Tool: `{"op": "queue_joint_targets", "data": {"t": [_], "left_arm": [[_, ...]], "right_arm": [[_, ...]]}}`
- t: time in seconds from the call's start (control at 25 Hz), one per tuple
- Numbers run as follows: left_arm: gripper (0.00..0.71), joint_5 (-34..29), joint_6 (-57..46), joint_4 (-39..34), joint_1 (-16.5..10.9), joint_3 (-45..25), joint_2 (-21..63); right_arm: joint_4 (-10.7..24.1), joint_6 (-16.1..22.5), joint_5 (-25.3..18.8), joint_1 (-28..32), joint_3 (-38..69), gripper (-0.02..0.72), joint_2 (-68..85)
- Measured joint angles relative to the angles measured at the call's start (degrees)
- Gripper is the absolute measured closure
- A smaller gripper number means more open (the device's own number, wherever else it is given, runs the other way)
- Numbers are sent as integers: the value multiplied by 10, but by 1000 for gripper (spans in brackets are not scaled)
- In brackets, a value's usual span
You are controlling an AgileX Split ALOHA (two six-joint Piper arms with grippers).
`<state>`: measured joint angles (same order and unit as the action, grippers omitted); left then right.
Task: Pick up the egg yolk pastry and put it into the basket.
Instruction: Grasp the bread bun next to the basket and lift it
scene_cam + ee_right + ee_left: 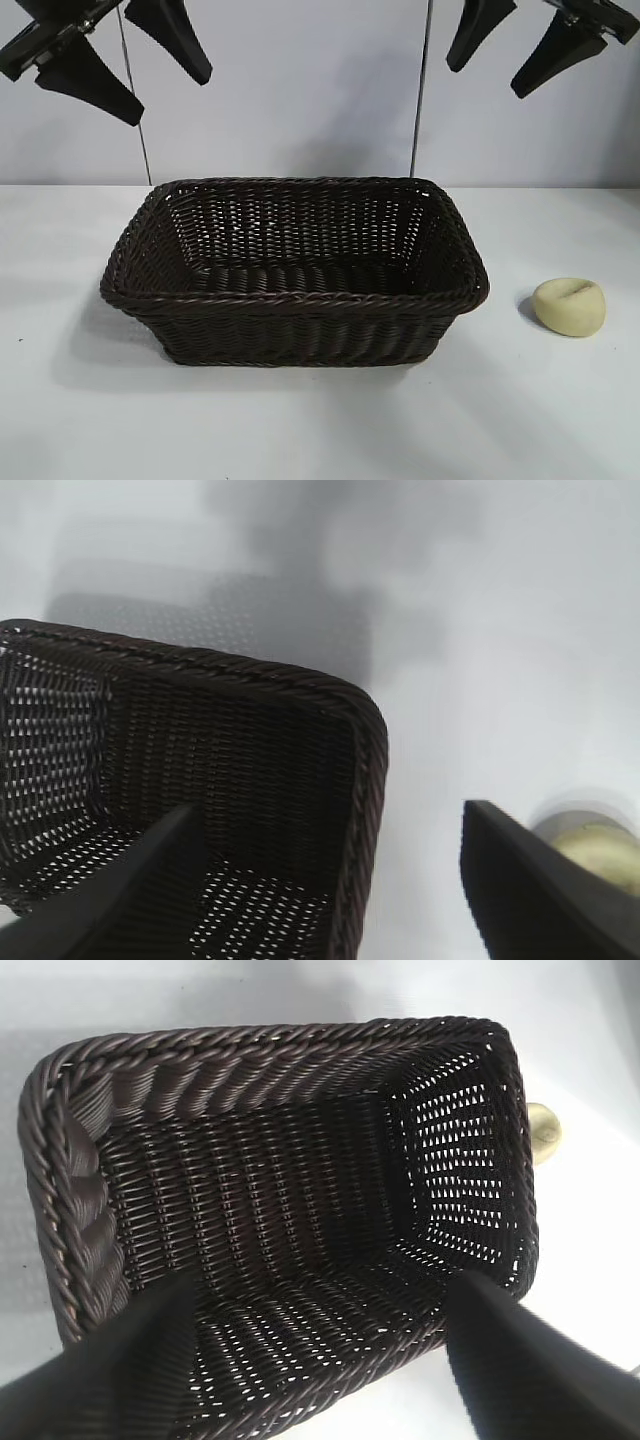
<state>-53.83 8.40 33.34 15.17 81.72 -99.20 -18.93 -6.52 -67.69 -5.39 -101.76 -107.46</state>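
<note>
Our left gripper [140,60] and right gripper [515,45] hang open above the tabletop [60,400]; egg yolk pastry [569,306] lies near its right edge, beside the basket [295,300].

Bright, even light; soft shadow left of the basket [290,275], wrist views blurry near the close-up fingers.

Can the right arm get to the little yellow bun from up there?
Probably yes. The right gripper hangs open, high above the egg yolk pastry, which lies alone on the table beside the basket, with nothing over it.
</note>
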Motion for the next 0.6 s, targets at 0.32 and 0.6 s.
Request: {"op": "queue_joint_targets", "data": {"t": [0.32,0.6], "left_arm": [[196,7,0,0,0,-7,0],[196,11,0,0,0,-7,0]], "right_arm": [[93,12,-30,22,0,185,0],[109,16,-29,67,57,185,-1]]}}
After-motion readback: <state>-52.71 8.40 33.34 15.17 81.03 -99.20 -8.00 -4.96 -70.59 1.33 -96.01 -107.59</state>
